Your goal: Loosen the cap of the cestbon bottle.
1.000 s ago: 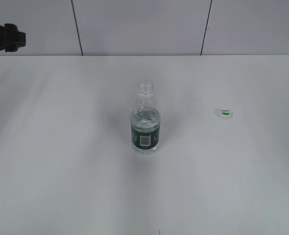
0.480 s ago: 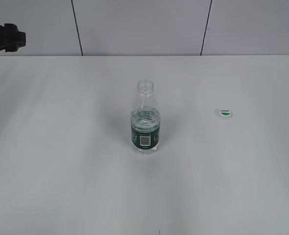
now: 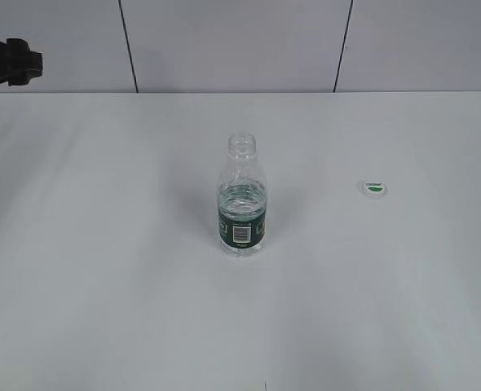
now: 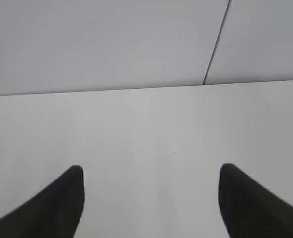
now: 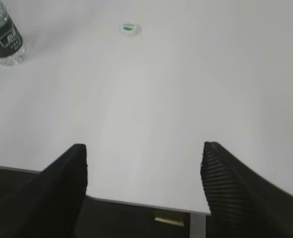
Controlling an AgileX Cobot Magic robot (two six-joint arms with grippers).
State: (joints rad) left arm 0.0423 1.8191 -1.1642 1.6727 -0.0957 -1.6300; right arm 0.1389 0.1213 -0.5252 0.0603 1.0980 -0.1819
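White table [image 3: 102,309]: bottle [image 3: 241,208], apparently cap [image 3: 375,188]

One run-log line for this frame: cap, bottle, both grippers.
cap: off, on table right of bottle | cestbon bottle: upright, neck open | left gripper: open, empty | right gripper: open, empty

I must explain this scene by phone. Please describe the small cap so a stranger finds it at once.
Start at the white table, where the uncapped clear bottle with a dark green label stands upright near the middle. To its right in the exterior view, well apart, lies the cap: a small round white disc with a green mark on top.
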